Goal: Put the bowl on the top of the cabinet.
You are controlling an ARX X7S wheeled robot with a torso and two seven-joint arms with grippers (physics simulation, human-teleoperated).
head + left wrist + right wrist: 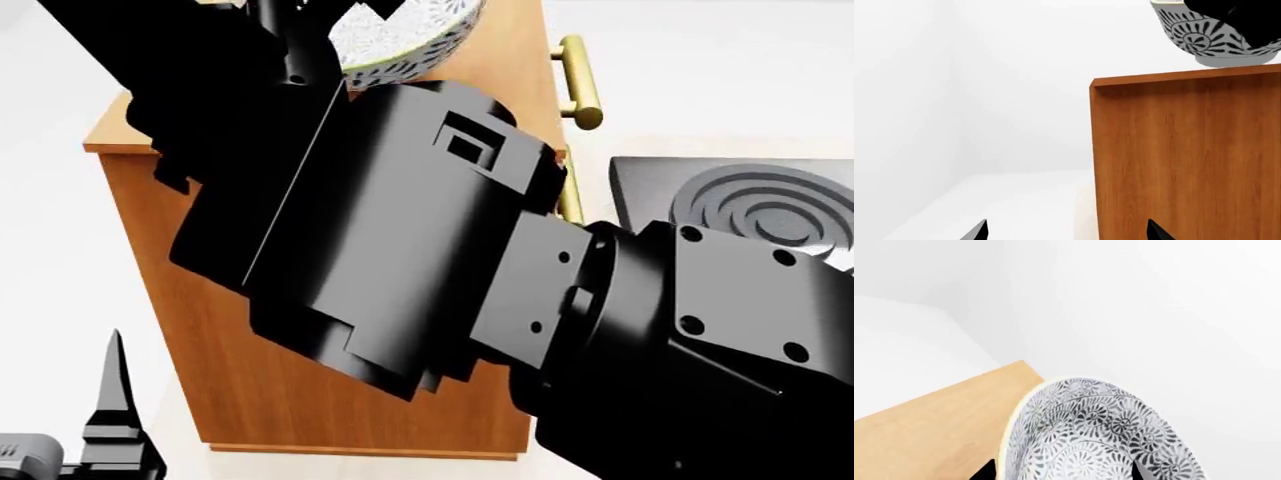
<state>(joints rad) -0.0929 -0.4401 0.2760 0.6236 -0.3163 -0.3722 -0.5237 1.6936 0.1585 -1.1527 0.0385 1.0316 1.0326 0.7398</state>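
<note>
Item 1. Tall orange-brown wood-grain cabinet (334,400), box-shaped, with a flat, paler wooden top (927,425). Brass bar handles (578,80) run down one face, seen right of centre in the head view. It stands on a pale surface against white walls.

Item 2. Right arm, black, bulky jointed housing (400,250). It fills most of the head view and reaches up over the cabinet top.

Item 3. Dark grey slab with raised concentric rings (767,215). It lies beyond the cabinet on the robot's right, partly hidden by the arm.

Item 4. Deep round white bowl with a dense grey leaf pattern inside and out (1214,37). Its foot rests on the cabinet top near an edge. A black part of the right arm overlaps its rim.

Item 5. Right hand (1064,470). Dark fingers straddle the bowl's wall; they appear clamped on the rim.

Item 6. Left hand (1066,232). Two black fingertips (977,231) spread apart, nothing between them. It is low beside the cabinet's side panel.
</note>
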